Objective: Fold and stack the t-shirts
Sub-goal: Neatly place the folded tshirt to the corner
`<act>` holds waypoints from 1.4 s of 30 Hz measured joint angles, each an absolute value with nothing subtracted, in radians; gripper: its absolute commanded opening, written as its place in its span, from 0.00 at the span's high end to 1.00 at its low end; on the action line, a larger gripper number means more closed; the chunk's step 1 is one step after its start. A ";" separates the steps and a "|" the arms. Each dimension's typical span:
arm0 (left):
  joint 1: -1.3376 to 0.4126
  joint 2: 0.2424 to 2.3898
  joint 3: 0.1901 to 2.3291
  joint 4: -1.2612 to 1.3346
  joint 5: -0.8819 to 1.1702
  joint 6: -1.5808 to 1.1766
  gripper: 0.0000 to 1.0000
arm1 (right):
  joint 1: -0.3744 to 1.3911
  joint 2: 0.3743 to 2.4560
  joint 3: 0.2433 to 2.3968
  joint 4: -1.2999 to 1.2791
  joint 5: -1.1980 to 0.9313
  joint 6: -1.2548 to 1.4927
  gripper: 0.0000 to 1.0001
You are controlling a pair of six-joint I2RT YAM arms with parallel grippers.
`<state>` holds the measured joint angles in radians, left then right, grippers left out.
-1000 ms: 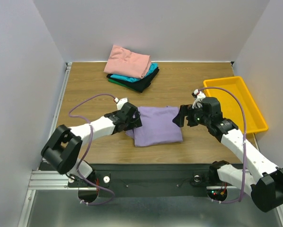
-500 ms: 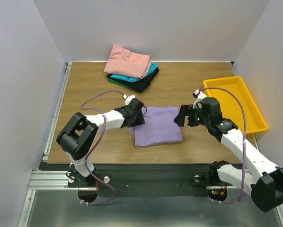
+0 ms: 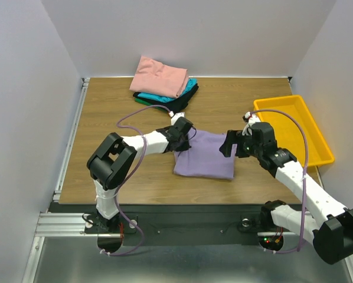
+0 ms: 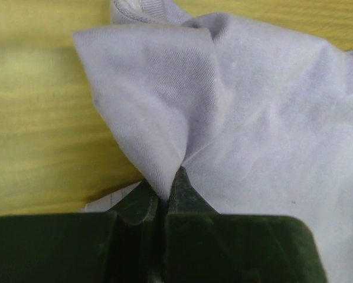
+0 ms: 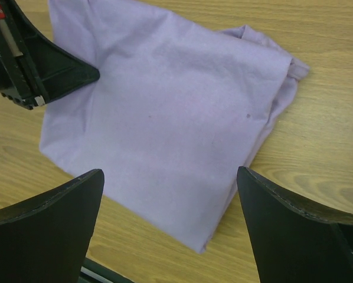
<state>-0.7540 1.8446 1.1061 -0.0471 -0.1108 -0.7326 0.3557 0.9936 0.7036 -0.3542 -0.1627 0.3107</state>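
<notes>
Folded light-purple cloth t-shirt [image 3: 206, 158] lies mid wooden table [image 3: 105, 112], near-square, long axis approx L–R & slightly skewed, w/ left gripper [image 3: 187, 141] pinched tight on a bunched fold partway along its left edge, right gripper [image 3: 228, 145] spread wide over its right edge, gripping nothing.

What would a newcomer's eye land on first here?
A light purple t-shirt lies folded mid-table, its left side pinched in the shut left gripper, the open right gripper hovering over its other side. Behind sits a stack of folded shirts, salmon-pink on top; a yellow tray lies far right.
</notes>
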 measured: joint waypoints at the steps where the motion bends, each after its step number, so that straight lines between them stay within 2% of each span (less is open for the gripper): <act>1: -0.757 1.856 1.138 -0.063 -0.130 -0.703 1.00 | 0.356 0.992 0.704 -0.356 -0.149 0.311 0.00; 13: -0.751 1.905 1.569 -0.189 -0.360 -0.212 1.00 | 0.356 0.968 0.672 -0.368 0.007 0.337 0.00; 25: -0.611 2.113 1.925 -0.210 -0.421 0.172 1.00 | 0.356 0.930 0.672 -0.367 0.112 0.360 0.00; 32: -0.568 2.191 2.109 -0.206 -0.400 0.296 1.00 | 0.356 0.930 0.672 -0.368 0.133 0.366 0.00; 42: -0.540 2.193 2.181 -0.183 -0.360 0.355 1.00 | 0.356 0.986 0.672 -0.367 0.147 0.373 0.00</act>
